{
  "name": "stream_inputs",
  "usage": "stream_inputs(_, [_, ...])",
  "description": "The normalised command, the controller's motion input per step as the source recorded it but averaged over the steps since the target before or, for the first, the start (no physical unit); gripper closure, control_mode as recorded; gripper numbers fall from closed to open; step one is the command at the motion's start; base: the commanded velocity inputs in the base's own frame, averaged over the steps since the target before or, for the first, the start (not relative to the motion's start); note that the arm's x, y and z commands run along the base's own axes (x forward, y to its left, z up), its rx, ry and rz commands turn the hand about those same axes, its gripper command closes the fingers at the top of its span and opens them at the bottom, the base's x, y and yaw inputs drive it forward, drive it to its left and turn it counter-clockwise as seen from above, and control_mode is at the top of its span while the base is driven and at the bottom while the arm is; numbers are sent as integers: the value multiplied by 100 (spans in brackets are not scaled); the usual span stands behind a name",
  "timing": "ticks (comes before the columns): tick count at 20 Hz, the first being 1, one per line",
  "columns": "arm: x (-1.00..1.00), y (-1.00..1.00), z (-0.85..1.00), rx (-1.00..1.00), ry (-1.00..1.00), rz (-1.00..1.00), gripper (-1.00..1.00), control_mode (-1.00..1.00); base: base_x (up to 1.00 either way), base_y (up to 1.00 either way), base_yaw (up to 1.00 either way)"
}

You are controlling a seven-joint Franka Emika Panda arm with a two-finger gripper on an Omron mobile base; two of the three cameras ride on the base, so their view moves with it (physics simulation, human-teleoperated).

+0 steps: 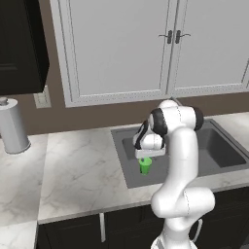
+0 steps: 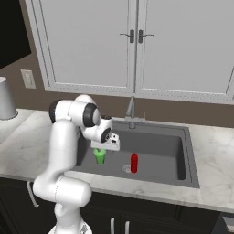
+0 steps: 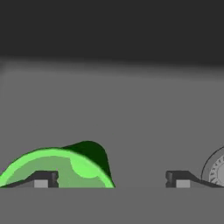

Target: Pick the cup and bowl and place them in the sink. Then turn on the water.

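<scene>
End effector [image 3: 111, 178] hangs low inside the matte dark grey rectangular sink [image 2: 160, 146], fingers spread wide and gripping nothing. Small glossy green tapered cup [image 3: 65, 168] stands directly below it on the basin floor, its round rim at one fingertip; the ribbed round drain [image 3: 215, 168] lies beyond the other fingertip.

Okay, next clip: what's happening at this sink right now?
The white arm's two-finger gripper hangs inside the wide dark grey sink basin, right over the small bright green tapered plastic cup. In the hand view its jaws stand wide apart, one fingertip in front of the cup's rim and the other clear of it, so the cup looks released on the basin floor. A small red bottle stands by the round drain. No stream falls from the slim grey metal faucet.
</scene>
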Motion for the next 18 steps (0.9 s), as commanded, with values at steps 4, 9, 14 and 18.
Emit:
stream_inputs(4, [0,0,48,0,0,0,-100,-100,0,0,0])
stream_inputs(9, [-9,0,49,0,0,0,-100,-100,0,0,0])
stream_inputs(14, [-17,0,45,0,0,0,-100,-100,0,0,0])
stream_inputs(18, [-27,0,45,0,0,0,-100,-100,0,0,0])
